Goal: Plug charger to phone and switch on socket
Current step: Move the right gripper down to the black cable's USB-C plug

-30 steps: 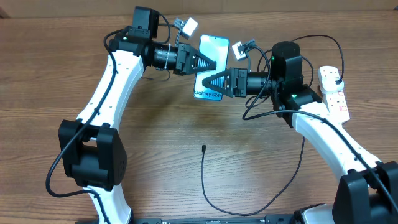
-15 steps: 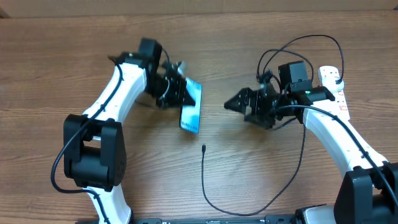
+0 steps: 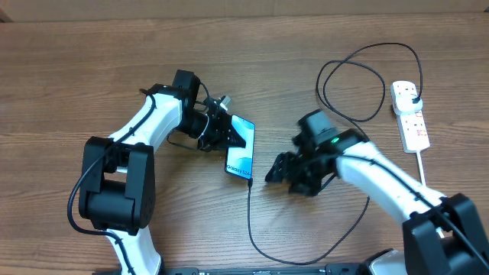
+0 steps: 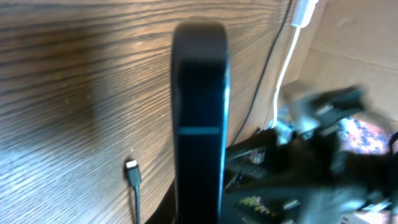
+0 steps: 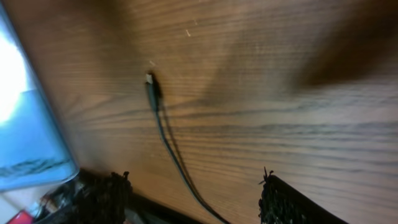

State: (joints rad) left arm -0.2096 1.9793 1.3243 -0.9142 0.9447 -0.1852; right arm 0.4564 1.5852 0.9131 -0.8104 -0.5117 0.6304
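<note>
Overhead: clamps phone (image 3: 241, 159) in left gripper (image 3: 231, 134); holds right gripper (image 3: 276, 172) fingers wide apart, empty, near charger (image 3: 250, 210) tip.

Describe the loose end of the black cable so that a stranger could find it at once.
On the wooden table, look at the middle, where the left gripper holds a lit phone. Just past the phone's lower edge lies the cable end. Unlike the white cord of the power strip, it is thin, black and tipped with a small connector.
</note>
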